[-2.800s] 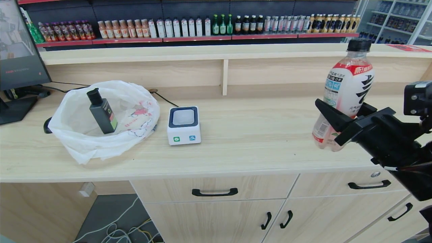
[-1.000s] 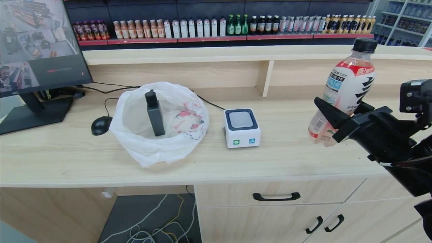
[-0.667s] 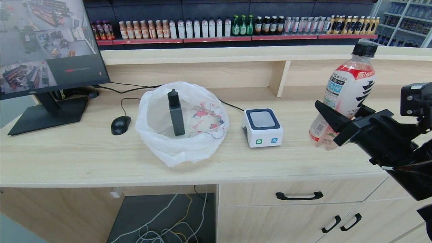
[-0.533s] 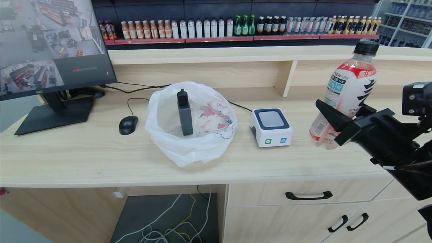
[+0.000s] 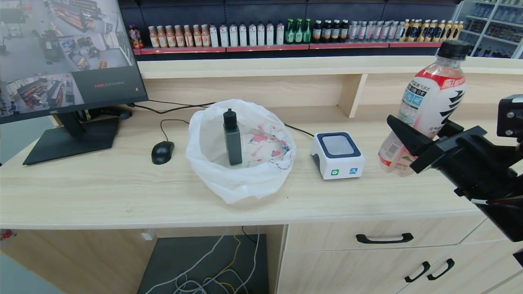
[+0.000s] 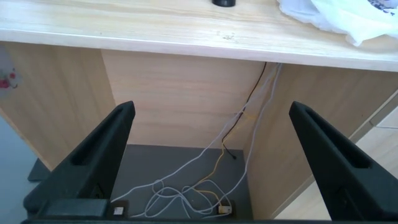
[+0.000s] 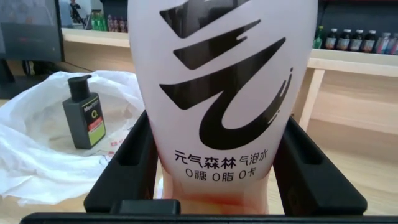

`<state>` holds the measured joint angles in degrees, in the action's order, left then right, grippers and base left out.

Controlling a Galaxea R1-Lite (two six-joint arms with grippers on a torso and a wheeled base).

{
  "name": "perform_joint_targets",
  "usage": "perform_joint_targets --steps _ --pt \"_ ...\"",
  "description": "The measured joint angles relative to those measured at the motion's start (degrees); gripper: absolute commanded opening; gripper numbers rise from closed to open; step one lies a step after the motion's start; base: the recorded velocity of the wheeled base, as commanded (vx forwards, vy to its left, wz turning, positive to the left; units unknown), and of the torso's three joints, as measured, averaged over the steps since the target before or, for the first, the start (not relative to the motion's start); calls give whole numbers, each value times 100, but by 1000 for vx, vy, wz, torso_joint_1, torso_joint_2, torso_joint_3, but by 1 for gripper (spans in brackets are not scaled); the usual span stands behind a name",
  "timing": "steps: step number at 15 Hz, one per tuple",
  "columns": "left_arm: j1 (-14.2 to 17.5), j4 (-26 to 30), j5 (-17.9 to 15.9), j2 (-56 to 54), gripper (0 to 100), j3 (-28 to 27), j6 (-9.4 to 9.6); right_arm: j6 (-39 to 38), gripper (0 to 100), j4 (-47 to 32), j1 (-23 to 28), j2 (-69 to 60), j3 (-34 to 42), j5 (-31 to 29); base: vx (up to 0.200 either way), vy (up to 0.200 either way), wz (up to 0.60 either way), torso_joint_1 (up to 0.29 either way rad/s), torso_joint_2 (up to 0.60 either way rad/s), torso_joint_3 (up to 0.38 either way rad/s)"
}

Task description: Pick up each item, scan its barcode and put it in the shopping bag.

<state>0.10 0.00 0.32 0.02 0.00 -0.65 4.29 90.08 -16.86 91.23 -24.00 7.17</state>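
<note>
My right gripper (image 5: 425, 141) is shut on a pink drink bottle (image 5: 427, 108) with a black cap, held upright above the counter's right end, right of the scanner. In the right wrist view the bottle (image 7: 221, 93) stands between the black fingers (image 7: 127, 165). The white barcode scanner (image 5: 337, 155) sits on the counter between the bottle and the white shopping bag (image 5: 241, 151). A dark grey pump bottle (image 5: 232, 139) stands upright inside the bag; the right wrist view shows it too (image 7: 84, 115). My left gripper (image 6: 211, 162) hangs open just in front of the counter's front edge, a little above the top, nothing between its fingers.
A black mouse (image 5: 162, 152) lies left of the bag, and a monitor (image 5: 61, 61) on a black stand fills the far left. A raised wooden ledge (image 5: 286, 65) runs behind the counter. Drawers with black handles (image 5: 384, 238) sit below. Loose cables (image 6: 205, 186) lie on the floor under the counter.
The head camera has swung left, so the bag, scanner and monitor shifted right in the picture. The right gripper keeps holding the bottle in about the same pose.
</note>
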Motion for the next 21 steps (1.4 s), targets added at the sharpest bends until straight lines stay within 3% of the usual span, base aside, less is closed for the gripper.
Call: perform_joint_targets --steps 5,11,15,21 --pt "-2 0 1 -2 100 0 -1 725 0 -11 -41 293 -553 20 0 0 0 0 0 0" --pt "-2 0 0 -2 100 0 -1 2554 0 -22 -56 877 -1093 44 0 0 0 0 0 0" --pt "-2 0 1 -2 100 0 -1 3115 0 -20 -56 1235 -1654 413 0 0 0 0 0 0" --pt "-2 0 1 0 100 0 -1 3906 0 -16 -50 1679 -2150 1637 0 0 0 0 0 0"
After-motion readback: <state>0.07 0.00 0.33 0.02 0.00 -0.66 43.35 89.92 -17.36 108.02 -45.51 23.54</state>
